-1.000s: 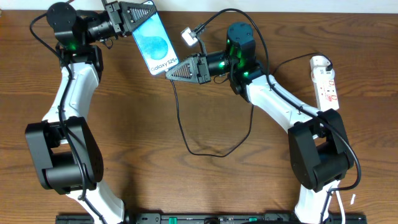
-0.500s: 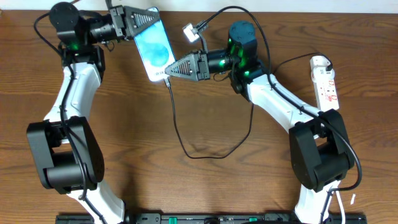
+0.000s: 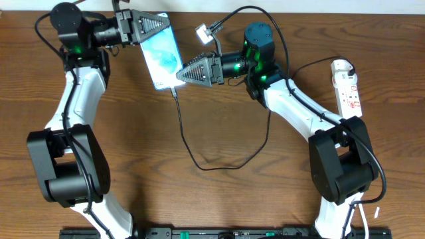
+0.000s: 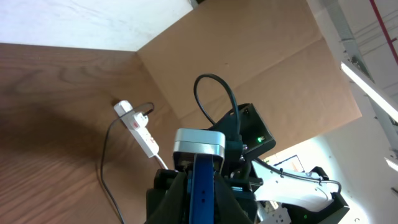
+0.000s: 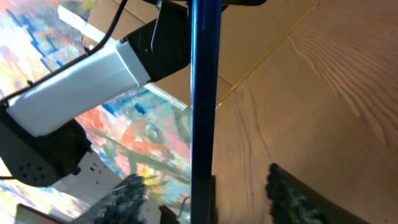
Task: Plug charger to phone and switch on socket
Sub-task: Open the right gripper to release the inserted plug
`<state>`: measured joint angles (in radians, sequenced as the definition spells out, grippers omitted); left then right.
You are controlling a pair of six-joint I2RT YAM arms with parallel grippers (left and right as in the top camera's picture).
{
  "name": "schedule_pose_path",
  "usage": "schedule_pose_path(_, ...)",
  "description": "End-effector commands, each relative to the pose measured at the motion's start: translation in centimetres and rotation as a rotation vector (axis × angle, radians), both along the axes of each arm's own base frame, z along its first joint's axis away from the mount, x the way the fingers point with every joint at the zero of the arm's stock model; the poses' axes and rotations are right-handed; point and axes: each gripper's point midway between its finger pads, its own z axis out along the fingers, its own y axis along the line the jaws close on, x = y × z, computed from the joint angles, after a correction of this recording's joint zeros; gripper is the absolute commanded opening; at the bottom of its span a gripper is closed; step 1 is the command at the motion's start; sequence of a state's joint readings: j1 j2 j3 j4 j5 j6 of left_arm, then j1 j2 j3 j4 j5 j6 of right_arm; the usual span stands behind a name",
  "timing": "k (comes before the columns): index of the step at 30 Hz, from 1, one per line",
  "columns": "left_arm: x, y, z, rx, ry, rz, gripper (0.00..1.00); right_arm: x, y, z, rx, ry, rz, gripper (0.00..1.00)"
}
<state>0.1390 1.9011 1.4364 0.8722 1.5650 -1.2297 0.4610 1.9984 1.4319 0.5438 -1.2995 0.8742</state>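
The charger lies in a slack loop on the table. It is light and limp, stiff only at its plug, so the plug body is the place to grip it, not the cord. The socket sits well off to the right. The charger's tip meets the lower edge of the phone and seems seated, though the overhead view is too small to be sure. The right gripper flanks that edge with its jaws parted, holding nothing. The left gripper clamps the far end of the rigid, slick phone.

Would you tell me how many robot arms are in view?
2. The left arm stands at the overhead view's left, holding the phone; the right arm stands at its right, reaching toward the phone's lower end. None seems hidden.
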Motion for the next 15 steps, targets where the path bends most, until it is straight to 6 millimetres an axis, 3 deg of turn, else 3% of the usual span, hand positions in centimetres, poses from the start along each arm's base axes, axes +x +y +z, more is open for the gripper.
schedule_pose_path(1,-0.4,1.0,1.2,0.008,-0.039,0.019,0.08,0.3,-0.4,1.1,0.016,-0.042,-0.001,0.68)
schedule_pose_path(8,0.0,2.7,1.2,0.0,0.002,0.055,0.07,1.0,-1.1,1.1,0.018,-0.053,-0.021,0.8)
schedule_pose_path(12,0.1,3.5,1.2,-0.007,0.032,0.074,0.07,1.7,-1.8,1.0,0.017,-0.062,-0.04,0.99)
schedule_pose_path(15,0.2,3.8,1.2,-0.011,0.045,0.08,0.07,2.6,-2.2,0.2,-0.006,-0.044,-0.079,0.99)
